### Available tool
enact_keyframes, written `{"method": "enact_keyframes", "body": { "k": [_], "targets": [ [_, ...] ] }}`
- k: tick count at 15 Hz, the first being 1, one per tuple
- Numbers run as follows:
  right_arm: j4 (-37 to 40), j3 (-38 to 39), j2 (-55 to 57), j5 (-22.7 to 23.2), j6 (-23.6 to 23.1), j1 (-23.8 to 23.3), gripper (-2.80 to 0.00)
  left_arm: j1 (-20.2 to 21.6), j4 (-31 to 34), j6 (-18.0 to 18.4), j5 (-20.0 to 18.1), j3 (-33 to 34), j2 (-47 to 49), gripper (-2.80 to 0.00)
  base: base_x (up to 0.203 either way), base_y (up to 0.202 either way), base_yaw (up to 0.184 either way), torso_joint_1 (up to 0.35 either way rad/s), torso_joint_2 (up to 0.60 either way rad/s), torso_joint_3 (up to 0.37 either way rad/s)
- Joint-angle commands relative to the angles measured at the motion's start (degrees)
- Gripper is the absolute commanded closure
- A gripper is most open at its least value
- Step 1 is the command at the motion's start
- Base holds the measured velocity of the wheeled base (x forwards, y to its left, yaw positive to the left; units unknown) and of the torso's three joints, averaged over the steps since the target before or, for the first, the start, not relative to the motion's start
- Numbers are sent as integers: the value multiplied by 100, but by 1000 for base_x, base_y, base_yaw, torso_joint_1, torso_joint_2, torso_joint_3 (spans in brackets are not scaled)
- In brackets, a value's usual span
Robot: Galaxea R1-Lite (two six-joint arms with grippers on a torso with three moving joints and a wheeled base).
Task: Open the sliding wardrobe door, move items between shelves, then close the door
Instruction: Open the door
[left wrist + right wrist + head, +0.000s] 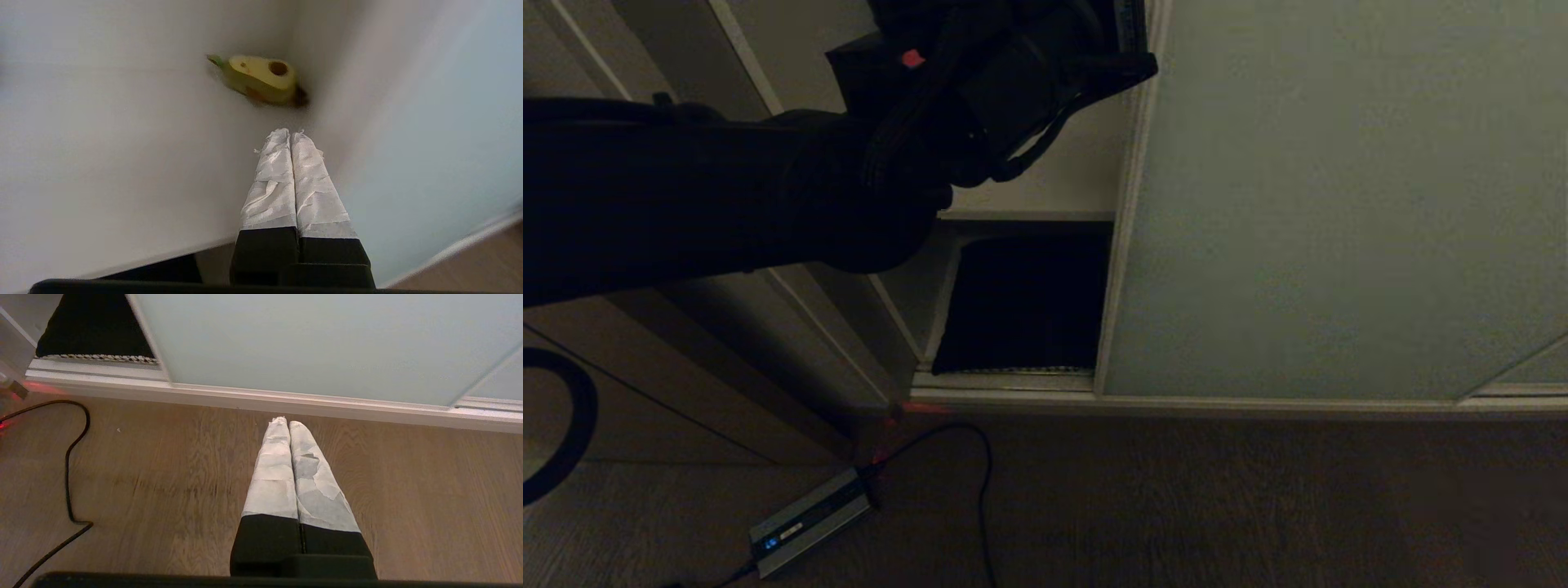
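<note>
The sliding wardrobe door (1339, 204), a pale grey-green panel, stands slid to the right and leaves a gap at its left edge. In that gap a black cushion (1021, 302) with a houndstooth edge (94, 358) lies on the bottom level. An off-white shelf (1045, 184) runs above it. My left arm (727, 196) reaches into the gap over this shelf. My left gripper (290, 132) is shut and empty above the shelf board (102, 143), close beside the door panel (429, 143). A yellow-green avocado-shaped toy (261, 79) lies in the shelf's far corner. My right gripper (289, 422) hangs shut and empty over the floor.
A grey power brick (809, 518) with a black cable (69, 457) lies on the wood floor left of the opening. The pale floor track (245, 400) runs along the door's foot. Off-white side panelling (768, 359) borders the opening's left.
</note>
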Motion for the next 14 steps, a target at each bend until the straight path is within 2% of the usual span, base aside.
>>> {"method": "enact_keyframes", "body": {
  "k": [1,3,6,9,11,14],
  "targets": [
    [2,18,6,4,-4,-2,0,77,35,17,27,9,-325,0,0,0,0,0,0,0],
    [2,18,10,4,-4,-2,0,499,566,44,30,121,-856,0,0,0,0,0,0,0],
    [2,18,6,4,-4,-2,0,1398,1731,50,3,971,-1719,0,0,0,0,0,0,0],
    [2,18,10,4,-4,-2,0,2483,2286,76,-139,2822,-2784,0,0,0,0,0,0,0],
    [2,18,2,4,-4,-2,0,3010,2446,176,-202,4113,-3854,0,0,0,0,0,0,0],
    [2,18,2,4,-4,-2,0,3581,2583,238,-220,5805,-5523,0,0,0,0,0,0,0]
  ]
}}
